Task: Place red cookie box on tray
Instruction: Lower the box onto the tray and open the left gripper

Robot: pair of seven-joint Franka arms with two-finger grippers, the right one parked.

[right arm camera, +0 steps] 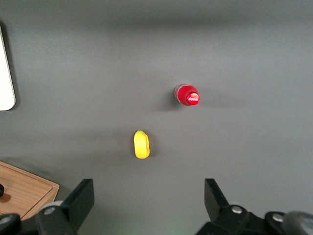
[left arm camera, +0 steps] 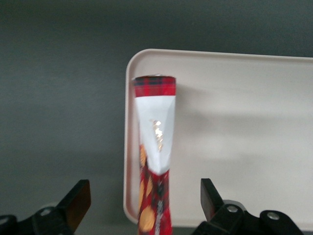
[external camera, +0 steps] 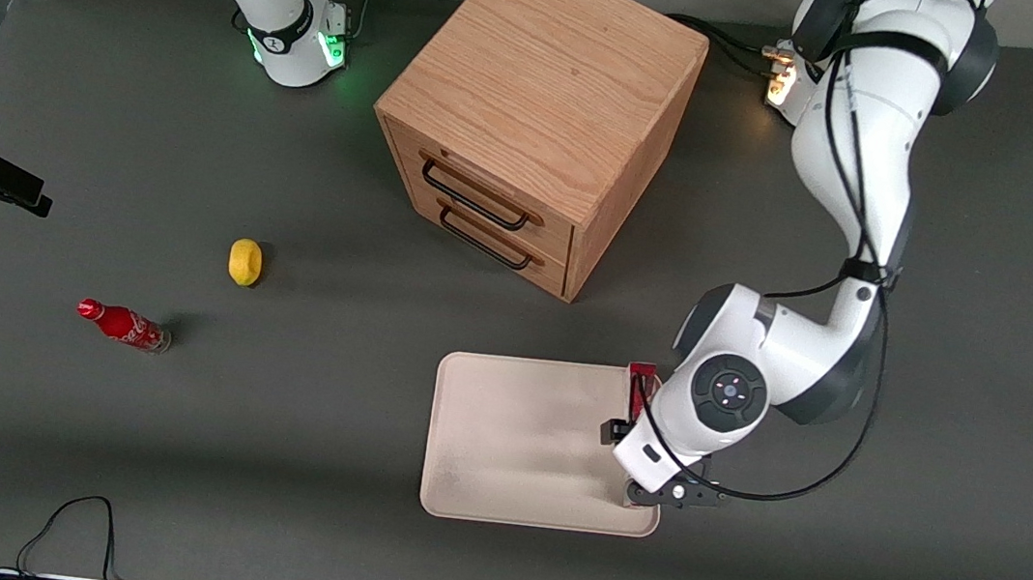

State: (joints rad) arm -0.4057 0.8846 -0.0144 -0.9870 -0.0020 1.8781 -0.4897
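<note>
Here, front view: cream-white tray (external camera: 518, 446) on the dark table (external camera: 936, 532), nearer the camera than the wooden drawer cabinet (external camera: 536, 117). The red cookie box (external camera: 640, 389) stands on edge along the tray's rim at the working arm's end, mostly hidden by the left arm's wrist. The gripper (external camera: 629, 458) sits over that same rim. A lemon (external camera: 245, 261) and a small red soda bottle (external camera: 122, 324) lie well apart, toward the parked arm's end.

Left wrist view: cookie box (left arm camera: 154, 161) on the tray (left arm camera: 244, 137) just inside its rim — fingers (left arm camera: 211, 198) spread wide, apparently clear of the box.

Right wrist view: lemon (right arm camera: 141, 144), bottle (right arm camera: 188, 95), cabinet corner (right arm camera: 22, 193).
</note>
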